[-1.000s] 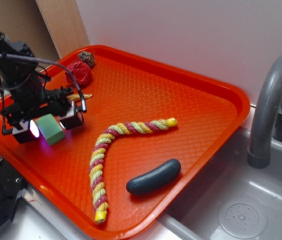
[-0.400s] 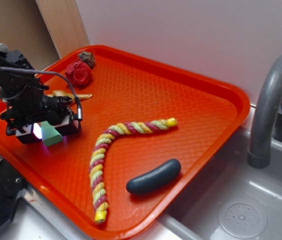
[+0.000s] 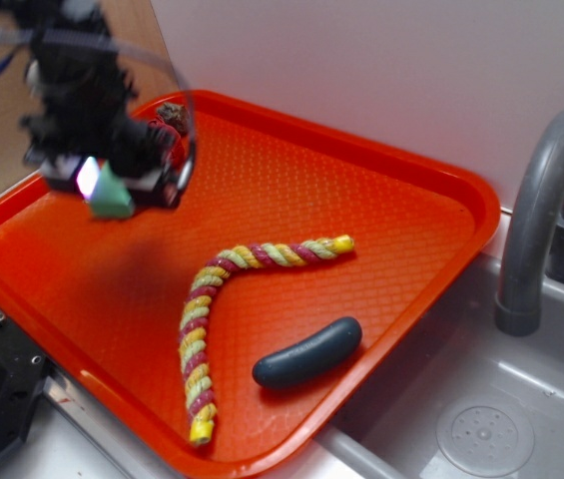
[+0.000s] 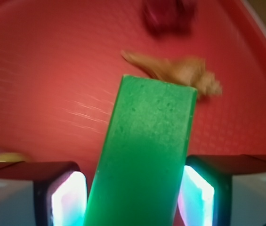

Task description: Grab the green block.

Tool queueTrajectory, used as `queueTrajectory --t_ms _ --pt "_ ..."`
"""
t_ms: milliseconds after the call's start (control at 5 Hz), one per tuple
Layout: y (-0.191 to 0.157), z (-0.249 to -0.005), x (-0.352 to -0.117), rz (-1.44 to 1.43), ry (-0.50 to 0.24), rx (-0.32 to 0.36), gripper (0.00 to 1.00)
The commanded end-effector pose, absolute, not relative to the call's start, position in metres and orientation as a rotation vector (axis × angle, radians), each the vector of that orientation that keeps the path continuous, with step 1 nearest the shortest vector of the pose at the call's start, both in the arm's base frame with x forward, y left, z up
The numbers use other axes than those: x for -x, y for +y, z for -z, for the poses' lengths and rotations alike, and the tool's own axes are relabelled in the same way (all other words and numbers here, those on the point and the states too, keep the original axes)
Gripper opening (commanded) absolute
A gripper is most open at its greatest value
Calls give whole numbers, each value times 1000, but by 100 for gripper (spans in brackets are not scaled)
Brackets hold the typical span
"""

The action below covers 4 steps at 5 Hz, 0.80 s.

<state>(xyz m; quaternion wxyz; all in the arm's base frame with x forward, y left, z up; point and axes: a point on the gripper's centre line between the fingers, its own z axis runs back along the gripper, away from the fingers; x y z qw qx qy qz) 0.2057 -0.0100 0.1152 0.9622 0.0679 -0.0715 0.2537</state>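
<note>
Exterior view: we see the black robot hand (image 3: 112, 185), blurred, raised above the far left part of an orange plastic tray (image 3: 401, 215) with a fine waffle texture and rounded corners. The hand is clamped on the green block (image 3: 112, 200), a small matte mint-green rectangular piece held clear of the tray, with a dark shadow below it. On the tray lie a twisted rope (image 3: 227, 289) in yellow and maroon strands, bent like a boomerang, and a smooth dark blue-grey sausage-shaped object (image 3: 306, 353) near the front edge. A grey sink (image 3: 481, 419) and curved grey faucet (image 3: 541, 220) sit to the right. In the wrist view we see the block (image 4: 142, 155) gripped between two glowing white pads (image 4: 196, 195), above a tan spiral seashell (image 4: 180, 73) and a blurred red object (image 4: 165, 16).
</note>
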Motion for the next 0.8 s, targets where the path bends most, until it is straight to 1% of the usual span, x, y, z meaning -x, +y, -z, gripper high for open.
queueTrajectory --t_ms 0,200,400,600 --pt "-24 -217 -231 -381 -227 -90 0" --pt "-22 -248 -231 -330 -254 -100 0" --pt "-23 -268 -230 -128 -234 -87 0" --pt "-25 -268 -229 -44 -205 -105 0"
